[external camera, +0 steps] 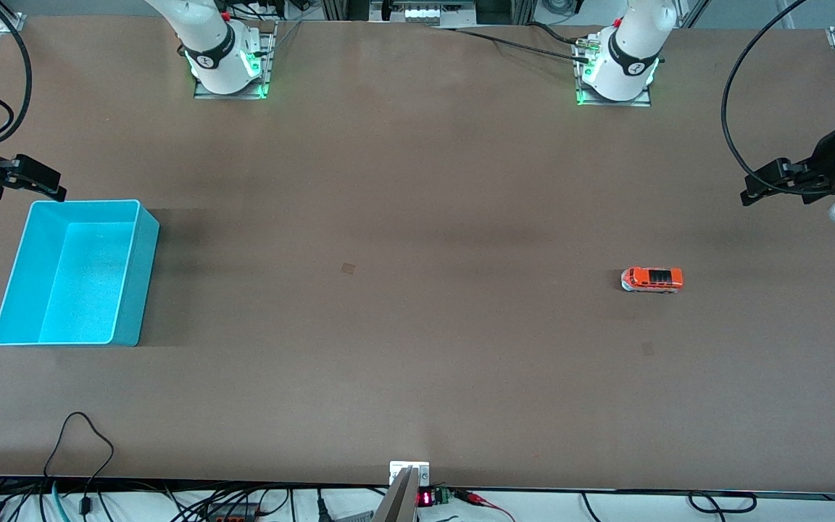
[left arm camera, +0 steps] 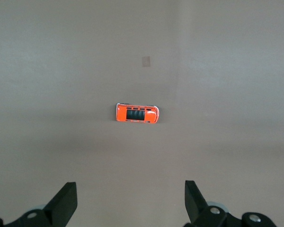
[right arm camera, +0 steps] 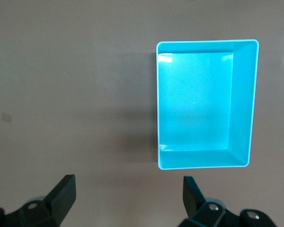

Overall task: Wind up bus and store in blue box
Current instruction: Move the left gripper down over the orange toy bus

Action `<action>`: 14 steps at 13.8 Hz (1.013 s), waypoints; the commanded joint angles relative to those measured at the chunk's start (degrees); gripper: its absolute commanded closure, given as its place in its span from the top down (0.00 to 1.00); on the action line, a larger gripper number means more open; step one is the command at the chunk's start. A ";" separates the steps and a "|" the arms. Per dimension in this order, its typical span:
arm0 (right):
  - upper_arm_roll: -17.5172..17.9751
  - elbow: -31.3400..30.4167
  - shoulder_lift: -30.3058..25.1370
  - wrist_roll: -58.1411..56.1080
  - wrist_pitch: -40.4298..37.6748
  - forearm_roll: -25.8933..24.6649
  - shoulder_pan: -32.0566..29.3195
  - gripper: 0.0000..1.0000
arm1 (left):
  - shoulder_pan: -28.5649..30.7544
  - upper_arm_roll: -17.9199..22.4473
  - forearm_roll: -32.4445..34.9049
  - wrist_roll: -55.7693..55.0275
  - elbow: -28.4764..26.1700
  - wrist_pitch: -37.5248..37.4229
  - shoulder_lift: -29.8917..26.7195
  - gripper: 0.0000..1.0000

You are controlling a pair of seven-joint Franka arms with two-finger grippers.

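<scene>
The small orange bus stands on its wheels on the brown table toward the left arm's end; it also shows in the left wrist view. The blue box stands empty toward the right arm's end and shows in the right wrist view. My left gripper is open and empty, up in the air over the table's end beside the bus; its own view shows bare table between the fingers. My right gripper is open and empty, over the table just by the box's farther rim, as in its own view.
Two small darker patches mark the table, one mid-table and one nearer the camera than the bus. The arm bases stand along the farther edge. Cables lie at the nearer edge.
</scene>
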 commanded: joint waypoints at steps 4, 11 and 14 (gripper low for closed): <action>-0.16 -0.73 -0.45 0.67 0.61 0.80 0.31 1.00 | 0.02 -0.41 0.08 1.18 -1.19 -0.65 -1.08 1.00; -0.16 -0.64 -0.45 0.67 0.61 0.71 0.40 1.00 | -0.87 -0.41 -0.80 2.41 5.12 0.14 16.38 1.00; -0.16 -0.64 -0.45 0.67 0.70 0.71 0.22 1.00 | -0.78 -0.32 0.08 5.21 10.51 0.23 24.22 1.00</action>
